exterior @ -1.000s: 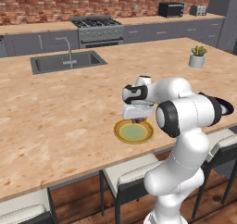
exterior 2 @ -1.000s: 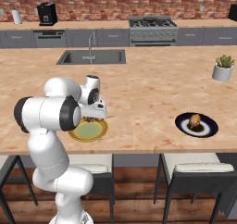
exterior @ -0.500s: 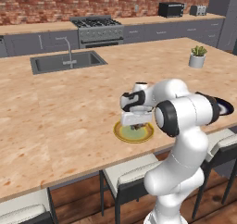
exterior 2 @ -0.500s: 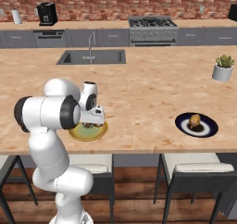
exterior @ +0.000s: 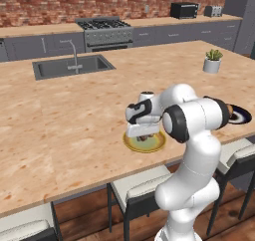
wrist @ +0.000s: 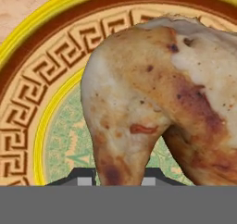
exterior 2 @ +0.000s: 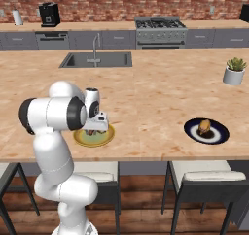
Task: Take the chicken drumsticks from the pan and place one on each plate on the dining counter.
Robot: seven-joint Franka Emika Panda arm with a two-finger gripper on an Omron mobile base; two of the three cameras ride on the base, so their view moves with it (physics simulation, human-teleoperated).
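From my feed, the claw (exterior: 143,137) sits low over the yellow-green plate (exterior: 144,144), near my edge of the dining counter (exterior: 74,120). Its fingers (wrist: 84,177) are drawn almost together, pinching a chicken drumstick (wrist: 152,98) between them. In the hand view the drumstick hangs right in front of the lens, with the plate's yellow rim and key-pattern band behind it. I can't tell whether the meat is touching the plate or just above it.

Further along the counter, well apart to the right, the dark plate (exterior 2: 206,131) carries the second drumstick (exterior 2: 204,126) at its centre. Beyond that stands a small potted plant (exterior 2: 234,71). Across the counter is the sink (exterior 2: 97,60), and against the brick wall the stove (exterior 2: 160,31).
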